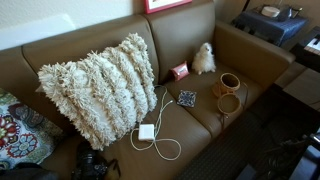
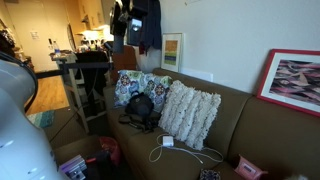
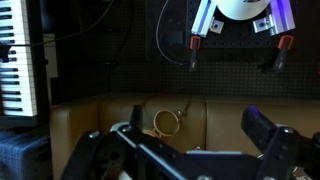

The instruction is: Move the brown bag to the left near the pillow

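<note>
The brown bag (image 1: 228,90) is a small tan pouch with a round rim, lying on the right seat of the brown couch (image 1: 190,35). The wrist view shows the brown bag (image 3: 166,123) far off, between my gripper's fingers and towards the left one. My gripper (image 3: 199,124) is open and empty, well away from the couch. The pillow (image 1: 100,85), large, cream and shaggy, leans on the backrest at the left and appears again as the pillow (image 2: 190,115). Only the second exterior view shows the gripper.
Between pillow and bag lie a white charger with cable (image 1: 147,132) and a small dark patterned item (image 1: 187,98). A red box (image 1: 180,71) and a white fluffy toy (image 1: 204,58) sit by the backrest. A floral cushion (image 1: 15,130) and black camera (image 1: 90,165) are at far left.
</note>
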